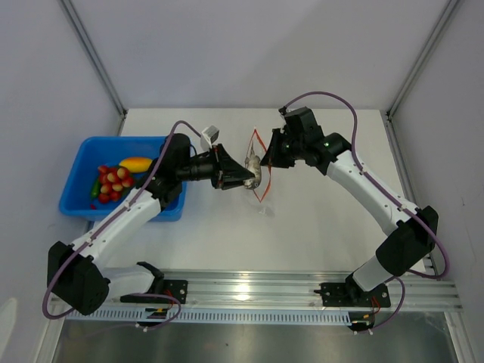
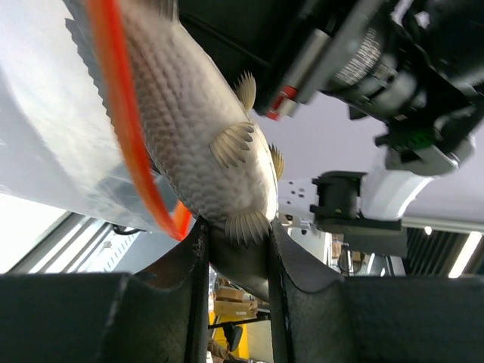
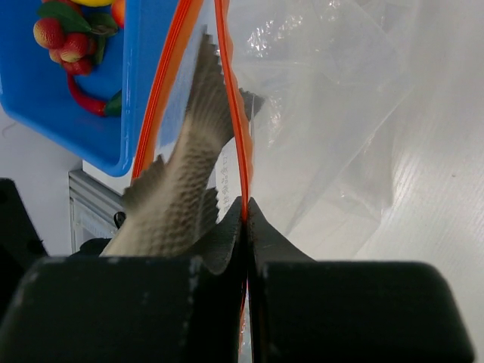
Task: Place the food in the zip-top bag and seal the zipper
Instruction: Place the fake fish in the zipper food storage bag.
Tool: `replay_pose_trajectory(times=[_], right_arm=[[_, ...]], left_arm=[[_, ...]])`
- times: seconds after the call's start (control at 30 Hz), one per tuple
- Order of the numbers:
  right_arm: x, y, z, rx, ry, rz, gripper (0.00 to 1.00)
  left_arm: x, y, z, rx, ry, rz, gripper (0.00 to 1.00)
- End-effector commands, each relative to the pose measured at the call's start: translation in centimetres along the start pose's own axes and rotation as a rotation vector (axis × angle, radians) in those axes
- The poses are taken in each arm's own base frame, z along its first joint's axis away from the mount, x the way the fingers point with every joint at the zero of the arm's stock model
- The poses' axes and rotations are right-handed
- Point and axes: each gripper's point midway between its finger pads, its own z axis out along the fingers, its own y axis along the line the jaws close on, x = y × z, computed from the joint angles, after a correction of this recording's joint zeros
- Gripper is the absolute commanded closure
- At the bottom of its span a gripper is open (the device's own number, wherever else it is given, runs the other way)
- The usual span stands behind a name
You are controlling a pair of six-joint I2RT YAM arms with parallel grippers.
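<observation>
Top external view, left to right. The blue tray [image 1: 76, 181] is set by the table's [image 1: 325, 227] left edge, close to the left wall. A yellow-orange mango [image 1: 136, 162], small red pieces [image 1: 113, 181] and a green pepper [image 1: 95, 189] are held in it. White table surface is seen between tray and zip-top bag [image 1: 262, 189], and more of it from the bag to the right edge. A metal rail [image 1: 249, 291] is run along the near edge.

At mid-table the left gripper [image 1: 243, 180] is pinched on one end of a toy fish [image 1: 255, 168]. The fish is grey-silver, scaled, with pale fins. In the left wrist view its body [image 2: 204, 128] is crossed by the zipper [image 2: 125, 128], and its end is clamped between the dark fingers [image 2: 198, 265].

The bag is clear and crinkly, edged by the red-orange zipper [image 1: 255, 140]. In the right wrist view the mouth is parted and the fish [image 3: 181, 204] is seen between the two strips [image 3: 231, 98], partly inside the bag [image 3: 340, 113].

The right gripper [image 1: 274, 155] is pressed together on one zipper strip [image 3: 246, 219], jaws fully closed on it.

A label [image 2: 363, 53] is seen on the right arm in the left wrist view; its print is too blurred to read.
</observation>
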Motion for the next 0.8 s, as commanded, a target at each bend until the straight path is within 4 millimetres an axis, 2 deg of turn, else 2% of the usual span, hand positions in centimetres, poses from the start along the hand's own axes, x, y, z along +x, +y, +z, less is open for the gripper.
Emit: replay_pose_trajectory(times=[0.0,0.3,0.63,0.7,0.73,0.77], right_arm=[[-0.7,1.3,-1.5,-0.041,-0.023,-0.022,1.00],[-0.1,2.0,-1.1,-0.083,0.017,-0.005,1.00],[0.0,2.1,-1.0,-0.098,0.028,0.015,1.00],[0.0,2.1,-0.9,-0.100,0.032,0.021,1.00],[0.0,2.1,-0.8,-0.101,0.031,0.021,1.00],[0.0,2.2,-0.8,-0.104,0.031,0.024,1.00]], left_arm=[[-0.6,-0.1,0.3,-0.032,-0.016,0.079,1.00],[-1.9,1.4,1.7,-0.066,-0.009,0.146,0.99],[-3.9,3.6,2.0,-0.204,-0.076,0.158,0.94],[-4.2,3.5,2.2,-0.209,-0.086,0.170,0.87],[-4.3,3.6,2.4,-0.211,-0.080,0.177,0.68],[-4.3,3.8,2.6,-0.214,-0.069,0.181,0.59]])
